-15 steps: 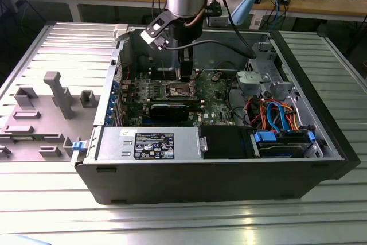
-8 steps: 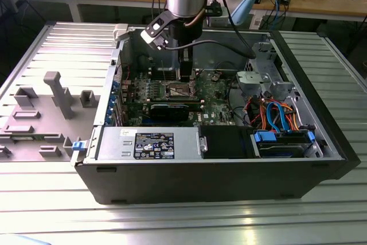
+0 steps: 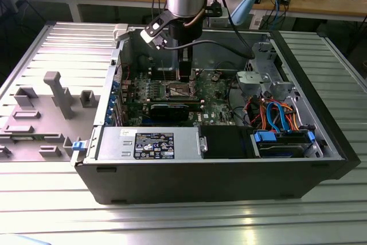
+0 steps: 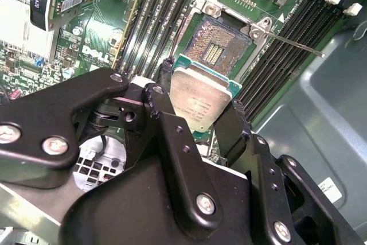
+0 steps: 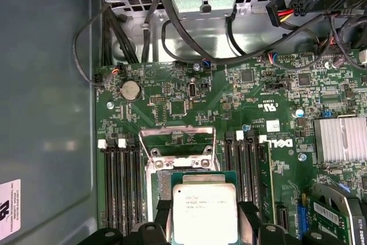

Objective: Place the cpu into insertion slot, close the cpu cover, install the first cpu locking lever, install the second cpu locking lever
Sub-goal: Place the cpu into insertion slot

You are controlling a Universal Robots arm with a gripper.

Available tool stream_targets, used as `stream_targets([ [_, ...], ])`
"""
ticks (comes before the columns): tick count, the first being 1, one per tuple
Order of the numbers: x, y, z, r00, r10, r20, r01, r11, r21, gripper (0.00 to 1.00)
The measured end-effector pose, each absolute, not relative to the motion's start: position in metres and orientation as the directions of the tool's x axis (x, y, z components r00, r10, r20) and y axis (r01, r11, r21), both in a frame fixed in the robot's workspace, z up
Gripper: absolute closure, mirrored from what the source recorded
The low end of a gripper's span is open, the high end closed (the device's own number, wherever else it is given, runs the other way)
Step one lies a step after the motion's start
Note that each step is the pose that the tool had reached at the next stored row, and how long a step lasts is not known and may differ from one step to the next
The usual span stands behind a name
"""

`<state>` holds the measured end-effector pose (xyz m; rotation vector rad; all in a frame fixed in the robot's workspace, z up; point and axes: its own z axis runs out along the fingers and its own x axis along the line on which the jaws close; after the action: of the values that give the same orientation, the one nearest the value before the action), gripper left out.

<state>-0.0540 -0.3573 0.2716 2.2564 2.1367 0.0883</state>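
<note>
Hand [image 4: 202, 106] grips cpu [image 4: 198, 91] above uncovered insertion slot [image 4: 221, 41].

One cpu [image 4: 202, 97], one insertion slot [image 4: 221, 41], one cpu cover [image 5: 178, 130], one round coin battery [image 5: 131, 90]

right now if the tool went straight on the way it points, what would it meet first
Most likely the insertion slot: the tool points down at it, shut on the cpu, so the cpu would land there first. Depth and alignment are hard to judge.

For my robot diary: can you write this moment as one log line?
jaws: shut on chip | chip: above socket | cover: open
</note>
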Motion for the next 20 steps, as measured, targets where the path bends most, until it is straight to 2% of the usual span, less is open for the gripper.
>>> stream_targets([
  [20, -0.0540, -0.3558, 0.2712, 0.081, 0.997, 0.018, 0.995, -0.082, 0.063, 0.45],
])
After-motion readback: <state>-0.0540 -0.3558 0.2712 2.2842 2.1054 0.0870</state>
